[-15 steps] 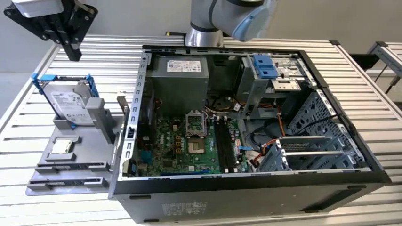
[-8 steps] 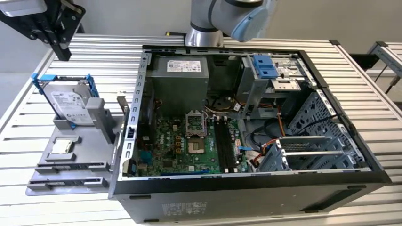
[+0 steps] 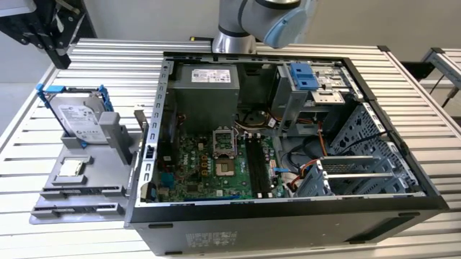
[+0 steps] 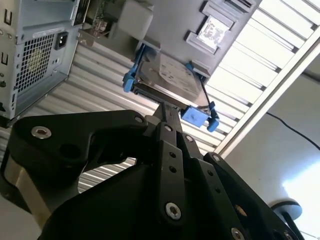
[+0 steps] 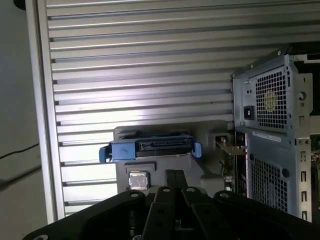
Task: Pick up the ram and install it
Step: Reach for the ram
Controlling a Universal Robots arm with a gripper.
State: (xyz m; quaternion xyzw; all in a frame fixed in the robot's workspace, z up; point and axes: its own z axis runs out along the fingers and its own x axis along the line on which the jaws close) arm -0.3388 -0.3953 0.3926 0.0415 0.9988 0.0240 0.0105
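Since the gripper point(image 4: 168, 109) hovers with its fingers together and nothing between them, the pick-up step looks not yet begun. What seems to be the ram point(image 3: 140, 120) sits in the long slots at the front of the gray holder point(image 3: 79, 186). The motherboard's black slots point(image 3: 256, 167) look vacant. A grasp calls for parted fingers squared across the thin stick.

Arm point(image 3: 249, 21) cut off at exterior view's upper edge, above computer case point(image 3: 288, 213). Hard drive point(image 3: 72, 113) beside case: lower part hidden behind grey holder point(image 3: 112, 129). Second wrist view: gripper point(image 4: 167, 107) covers part of drive. Black RAM slots inside case look empty.
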